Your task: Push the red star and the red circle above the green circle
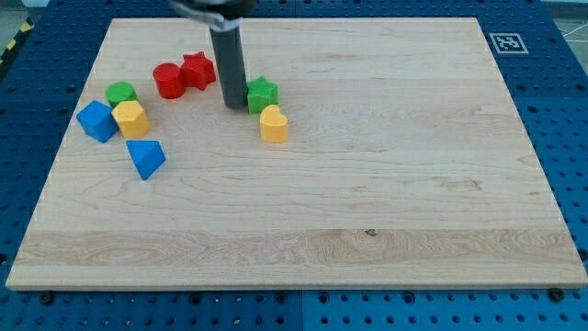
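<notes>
The red star [197,70] and the red circle [169,81] lie touching each other at the view's upper left. The green circle [121,94] lies below and left of the red circle, with a small gap. My tip [235,105] stands right of the red star and against the left side of the green star [263,94]. The rod rises from it to the view's top.
A yellow hexagon [131,119] and a blue cube-like block [96,120] sit just below the green circle. A blue triangle [146,158] lies below them. A yellow heart [273,124] lies below the green star. The wooden board [367,184] sits on a blue pegged table.
</notes>
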Controlling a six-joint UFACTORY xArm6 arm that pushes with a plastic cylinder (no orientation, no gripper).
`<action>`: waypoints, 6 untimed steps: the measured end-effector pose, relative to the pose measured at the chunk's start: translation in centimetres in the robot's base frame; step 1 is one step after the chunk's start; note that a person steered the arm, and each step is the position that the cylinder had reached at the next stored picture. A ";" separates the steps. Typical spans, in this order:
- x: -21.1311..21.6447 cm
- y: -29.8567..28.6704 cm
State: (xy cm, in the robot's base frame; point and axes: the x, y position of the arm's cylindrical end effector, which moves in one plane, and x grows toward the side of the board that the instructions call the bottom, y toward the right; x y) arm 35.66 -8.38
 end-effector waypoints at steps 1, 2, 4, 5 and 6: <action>-3.2 -0.1; -4.3 -0.1; -3.0 -5.2; -2.8 -7.7; -2.6 -9.5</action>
